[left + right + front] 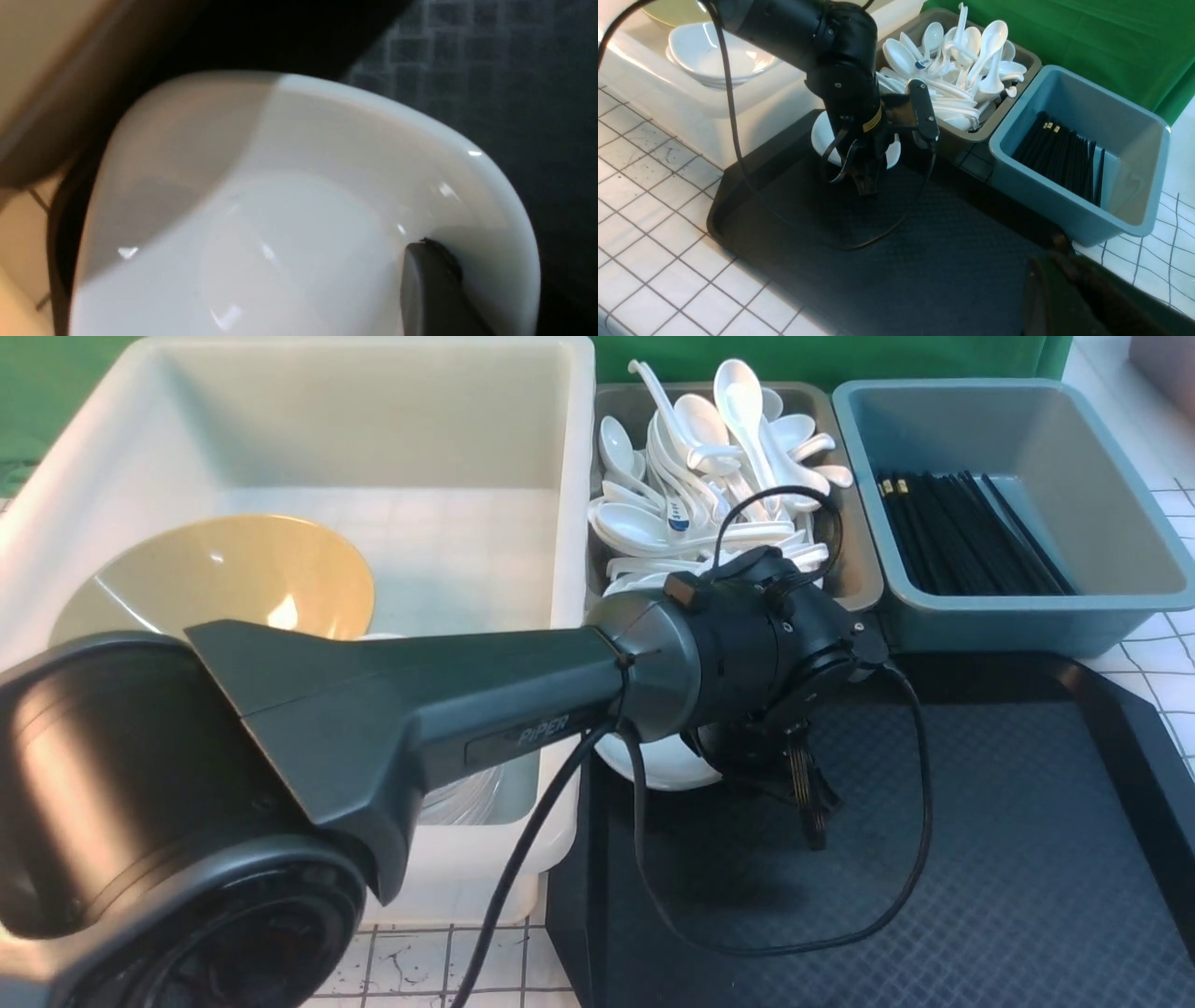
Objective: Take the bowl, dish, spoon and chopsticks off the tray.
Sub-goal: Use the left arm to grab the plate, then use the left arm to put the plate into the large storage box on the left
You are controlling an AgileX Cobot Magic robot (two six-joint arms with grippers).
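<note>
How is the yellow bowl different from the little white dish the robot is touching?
The yellow bowl is much bigger than the white dish. The bowl sits in the white tub; the dish is on the black tray. Both are shiny and empty.

The left arm (420, 700) is hiding most of the white dish (653, 767) on the tray (1027, 859). The arm is also covering part of the yellow bowl (224, 574). In the left wrist view, the picture's edge is cutting off the dish and one dark finger (430, 289). The right gripper (1064, 298) is showing only as a dark blur.
</note>
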